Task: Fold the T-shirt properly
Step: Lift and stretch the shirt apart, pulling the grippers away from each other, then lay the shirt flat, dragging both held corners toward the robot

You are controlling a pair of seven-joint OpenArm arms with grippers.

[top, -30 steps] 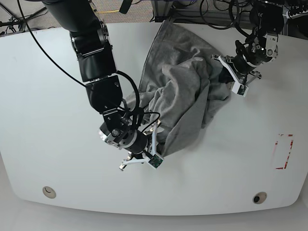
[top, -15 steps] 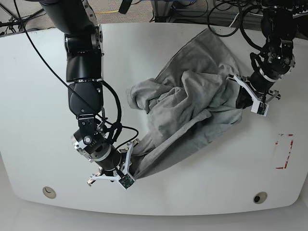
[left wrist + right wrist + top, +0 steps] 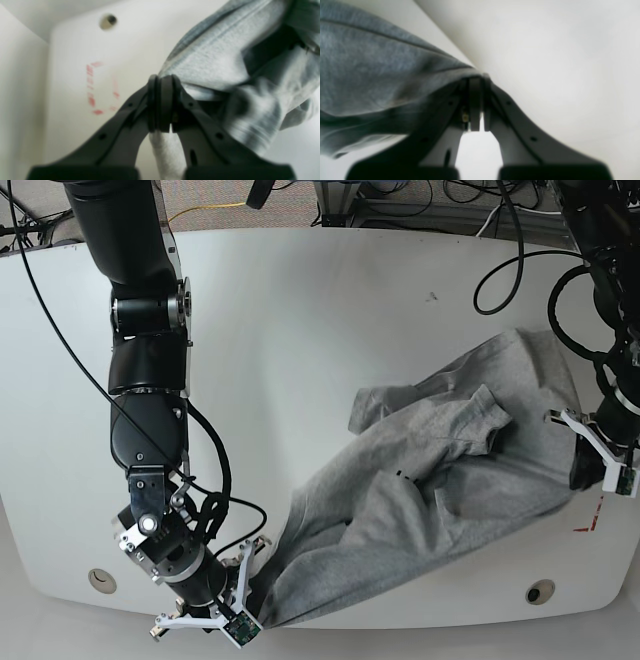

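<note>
Folding is not started yet. You are only holding the T-shirt up by two spots: your left gripper is pinching a bunched edge, and your right gripper is pinching the hem. The cloth is hanging between them, crumpled (sleeves tangled). You are needing to lay it flat on the table.

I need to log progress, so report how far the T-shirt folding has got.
Done: both arms have a grip. The right gripper is shut on the T-shirt at the near table edge, and the left gripper is shut on its far end. In hand: the cloth hangs stretched between them, bunched and wrinkled. Left: laying it flat and making every fold; no fold shows.
</note>
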